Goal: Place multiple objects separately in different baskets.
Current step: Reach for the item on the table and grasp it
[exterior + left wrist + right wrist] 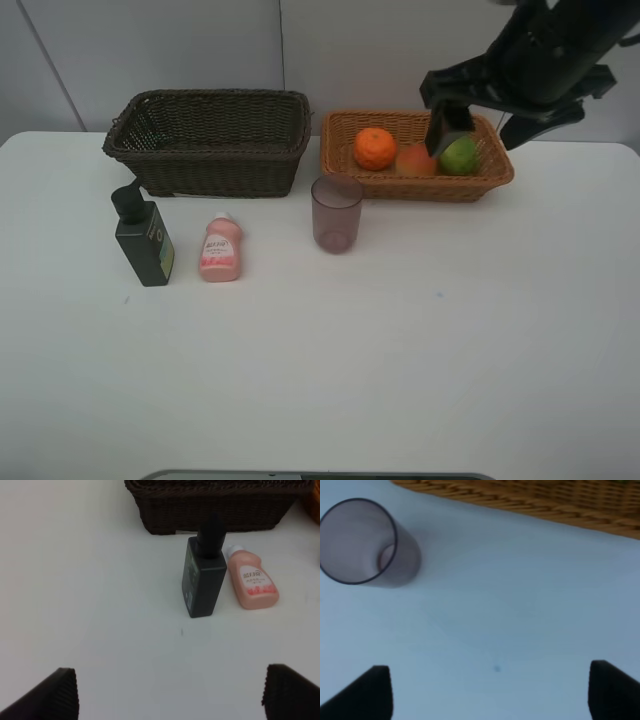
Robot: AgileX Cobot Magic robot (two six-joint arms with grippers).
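Sitting on table (pixel 400 350) before dark basket (pixel 210 130): pump bottle (pixel 143 240), pink bottle (pixel 221 250), mauve cup (pixel 336 213). Likely light, rigid, slick plastic; grip mid-body, cup thin-walled. Left gripper (pixel 167 695) jaws wide apart, empty; right gripper (pixel 490 690) jaws parted, empty.

- The dark brown basket (pixel 215 165) is woven wicker, rough and matt.
- The orange-tan basket (pixel 430 186) has the same coarse wicker weave.
- The mauve cup (pixel 336 213) is smooth, translucent plastic.
- The dark green pump bottle (pixel 143 240) looks like matt plastic.
- The pink bottle (pixel 220 250) is smooth plastic.
- The white surface (pixel 400 350) is smooth and matt.
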